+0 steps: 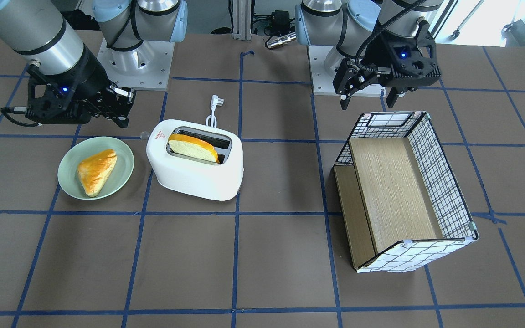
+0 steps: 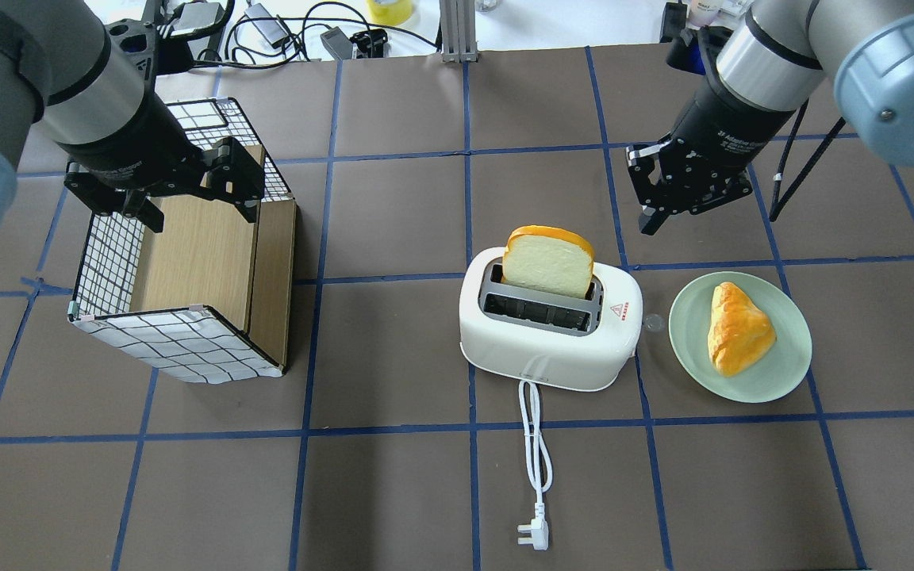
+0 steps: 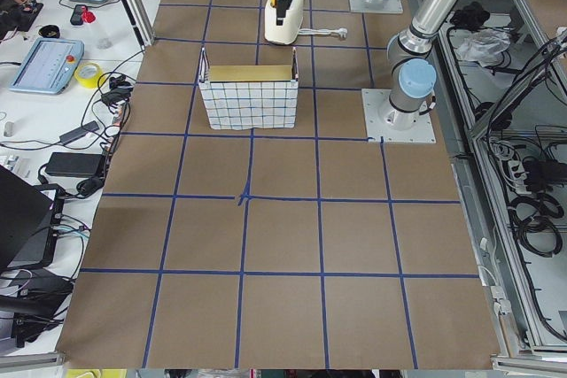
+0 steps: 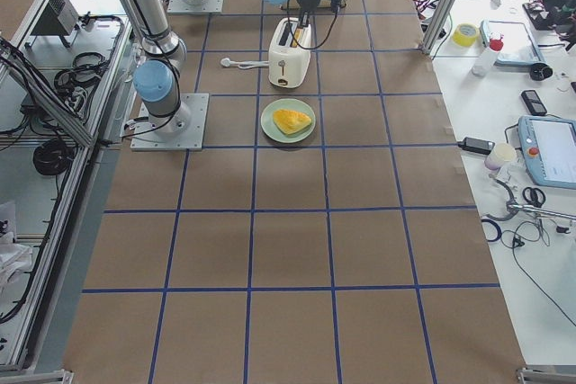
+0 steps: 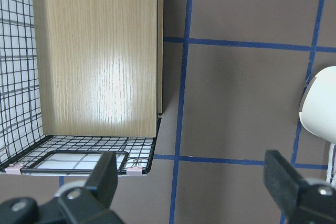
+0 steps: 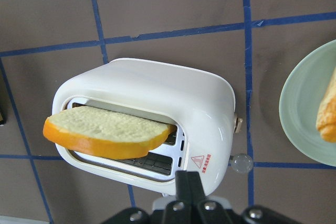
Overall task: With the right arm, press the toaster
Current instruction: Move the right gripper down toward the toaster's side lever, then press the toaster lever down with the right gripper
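Nearest the robot, on the brown table (image 2: 393, 492) gridded with blue tape, we saw a white plug (image 2: 532, 536) lying loose. Its white cord (image 2: 535, 444) ran back to the toaster (image 2: 544, 349). The glossy white toaster stood upright near the table's middle, with a slice of bread (image 2: 548, 262) rising tall out of its far slot. A small clear lever knob (image 2: 652, 322) stuck out from the end marked with a red warning triangle. Just beside that end sat a pale green plate (image 2: 794, 373) holding a golden triangular pastry (image 2: 737, 329). Beyond both, the right arm (image 2: 766, 55) held the right gripper (image 2: 649, 220) in the air, apart from the toaster, its fingers pinched together on nothing. Well across the table, the left gripper (image 2: 199, 208) hovered with its fingers spread wide, grasping nothing. It hung over a checked wire basket (image 2: 179, 345) with a wooden panel (image 2: 195, 262) inside.
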Controlling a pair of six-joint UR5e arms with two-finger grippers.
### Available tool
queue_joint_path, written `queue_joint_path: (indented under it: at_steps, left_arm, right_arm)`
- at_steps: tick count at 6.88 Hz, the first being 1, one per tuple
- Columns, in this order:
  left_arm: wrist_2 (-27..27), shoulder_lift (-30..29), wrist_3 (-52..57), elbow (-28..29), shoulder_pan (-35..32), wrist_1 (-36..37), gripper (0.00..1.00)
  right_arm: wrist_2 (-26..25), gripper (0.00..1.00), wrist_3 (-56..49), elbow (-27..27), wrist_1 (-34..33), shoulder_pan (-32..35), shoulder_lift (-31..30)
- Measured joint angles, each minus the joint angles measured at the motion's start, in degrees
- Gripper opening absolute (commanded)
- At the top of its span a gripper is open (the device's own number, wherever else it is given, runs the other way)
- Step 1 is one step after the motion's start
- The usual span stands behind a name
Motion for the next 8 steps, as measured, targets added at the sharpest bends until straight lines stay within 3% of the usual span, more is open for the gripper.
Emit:
queue_joint_path:
  at_steps: [4,8]
  left_arm:
    - [0.0,0.0,0.0,0.0,0.0,0.0,1.0]
    - [0.0,0.0,0.0,0.0,0.0,0.0,1.0]
  right_arm:
    - [11.2,0.0,-17.9,10.0,1.1,-9.0,0.2]
    - [13.5,0.0,-30.6,17.4,1.0,-15.9,0.2]
